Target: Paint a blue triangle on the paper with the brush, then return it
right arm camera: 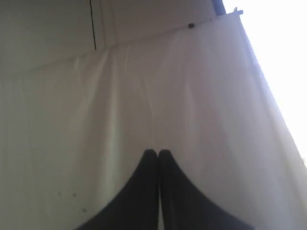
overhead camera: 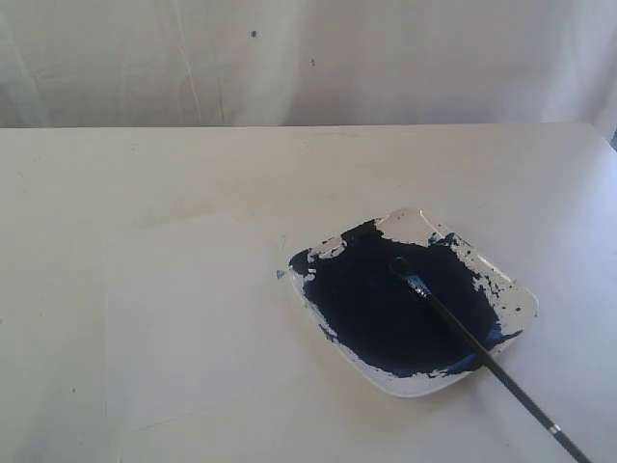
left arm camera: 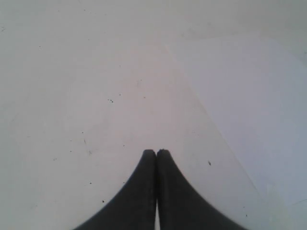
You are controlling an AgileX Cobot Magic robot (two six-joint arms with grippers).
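Note:
The brush [overhead camera: 482, 353] lies with its blue tip in the dark-blue paint of the white dish [overhead camera: 517, 290], its black handle sticking out over the dish's near right corner, white band near the end. The paper [overhead camera: 193, 318] lies flat left of the dish, bare; its corner also shows as the paper [left arm camera: 249, 105] in the left wrist view. No blue triangle is visible. Neither arm appears in the exterior view. My left gripper [left arm camera: 156, 152] is shut and empty above the table. My right gripper [right arm camera: 158, 152] is shut and empty, facing the white curtain.
A white curtain [overhead camera: 308, 58] hangs behind the table's far edge. The white table [overhead camera: 116, 174] carries only the dish, brush and paper. Small dark specks dot the table surface [left arm camera: 111, 100].

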